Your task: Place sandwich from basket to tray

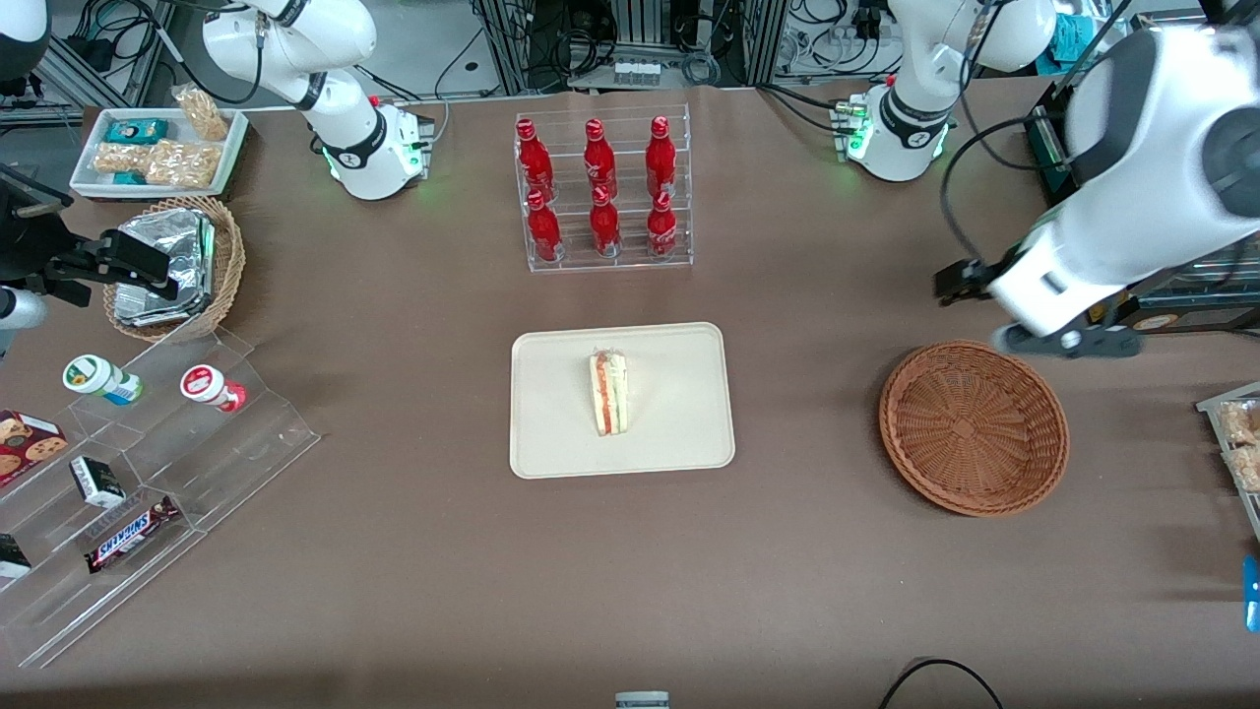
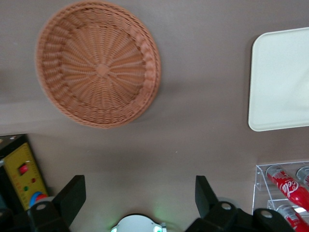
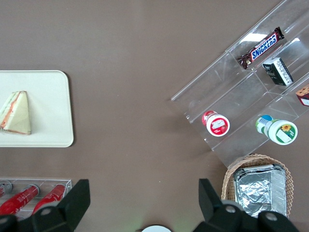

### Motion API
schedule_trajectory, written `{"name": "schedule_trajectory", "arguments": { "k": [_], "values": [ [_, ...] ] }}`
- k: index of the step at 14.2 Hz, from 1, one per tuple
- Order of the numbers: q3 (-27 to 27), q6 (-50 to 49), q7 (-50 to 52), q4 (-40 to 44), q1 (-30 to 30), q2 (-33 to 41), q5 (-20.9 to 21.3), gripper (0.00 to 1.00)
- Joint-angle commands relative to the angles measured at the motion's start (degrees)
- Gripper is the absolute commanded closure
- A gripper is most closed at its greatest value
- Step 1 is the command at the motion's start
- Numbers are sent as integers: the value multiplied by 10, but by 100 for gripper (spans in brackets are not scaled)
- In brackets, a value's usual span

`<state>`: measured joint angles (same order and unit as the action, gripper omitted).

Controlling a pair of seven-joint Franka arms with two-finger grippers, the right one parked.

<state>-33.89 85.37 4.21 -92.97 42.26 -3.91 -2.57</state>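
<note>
The sandwich (image 1: 609, 394) lies on the cream tray (image 1: 679, 433) at the table's middle, a pale wedge with red and green layers; it also shows in the right wrist view (image 3: 17, 113) on the tray (image 3: 53, 96). The reddish-brown basket (image 1: 973, 427) stands empty toward the working arm's end. My left gripper (image 1: 1014, 320) hangs above the table beside the basket, a little farther from the front camera than it. In the left wrist view the gripper (image 2: 139, 186) is open and empty, with the basket (image 2: 99, 63) and a tray corner (image 2: 280, 82) below.
A clear rack of red bottles (image 1: 602, 192) stands farther from the front camera than the tray. Toward the parked arm's end are a tan basket of foil packets (image 1: 172, 266), a white snack tray (image 1: 157, 148) and a clear stepped shelf (image 1: 148, 473). Snack packets (image 1: 1240, 443) lie at the working arm's end.
</note>
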Motion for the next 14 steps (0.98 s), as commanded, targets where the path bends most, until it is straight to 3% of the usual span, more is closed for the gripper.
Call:
{"name": "schedule_trajectory", "arguments": {
  "k": [1, 7, 11, 14],
  "values": [
    [44, -20, -10, 17, -76, 8, 11, 0],
    [347, -20, -10, 20, -374, 34, 20, 0],
    [443, -19, -10, 15, -479, 57, 36, 0],
    [452, -2, -10, 16, -495, 57, 49, 0]
  ]
}}
